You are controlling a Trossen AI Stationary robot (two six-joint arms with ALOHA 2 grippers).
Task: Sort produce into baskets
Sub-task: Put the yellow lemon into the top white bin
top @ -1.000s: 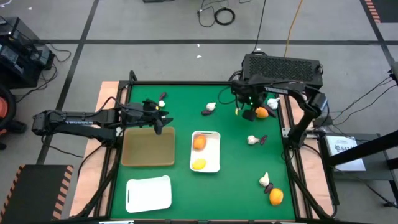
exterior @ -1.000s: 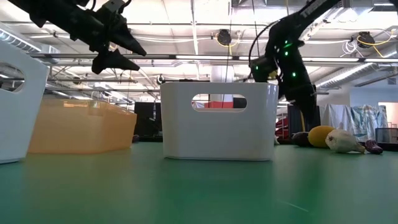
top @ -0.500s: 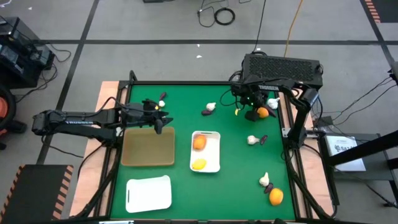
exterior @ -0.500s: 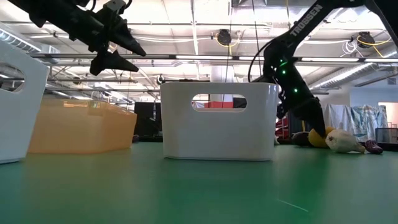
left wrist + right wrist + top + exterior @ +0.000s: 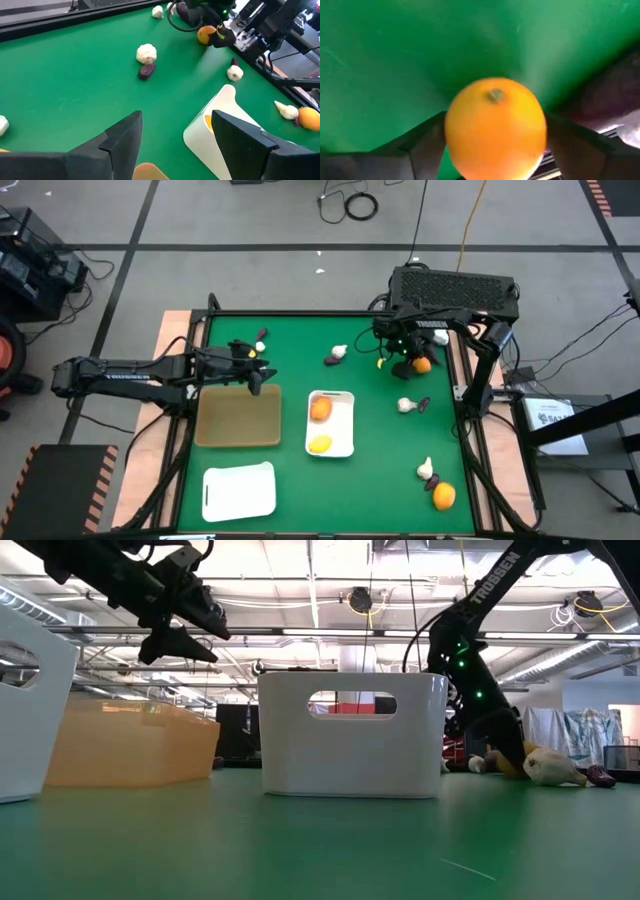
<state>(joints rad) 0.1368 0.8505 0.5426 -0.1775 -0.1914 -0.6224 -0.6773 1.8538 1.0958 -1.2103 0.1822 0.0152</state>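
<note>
Orange fruit: an orange (image 5: 495, 127) sits on the green table (image 5: 290, 345) at its far right corner, between the 2 fingers of the right pincer (image 5: 410, 362).
Right pincer state: fingers flank the orange on both sides; whether they press it yet I cannot tell.
Handling, judged: round, smooth, probably light and firm; it could roll or squirt out, so take it across its widest middle with the stem end clear.
Left pincer: the left pincer (image 5: 175, 137) hovers spread wide and empty above the far edge of the tan basket (image 5: 238, 417).
Baskets: the white basket (image 5: 344, 423) mid-table holds 2 citrus fruits; a second white basket (image 5: 240, 490) lies at the near left.
Other produce: a garlic bulb (image 5: 146, 52) touching a purple piece (image 5: 145, 71) seems light, papery and irregular; pinch it at the fat body.
Writing: "TROSSEN" reads on the right arm (image 5: 492, 578) in the low view.
</note>
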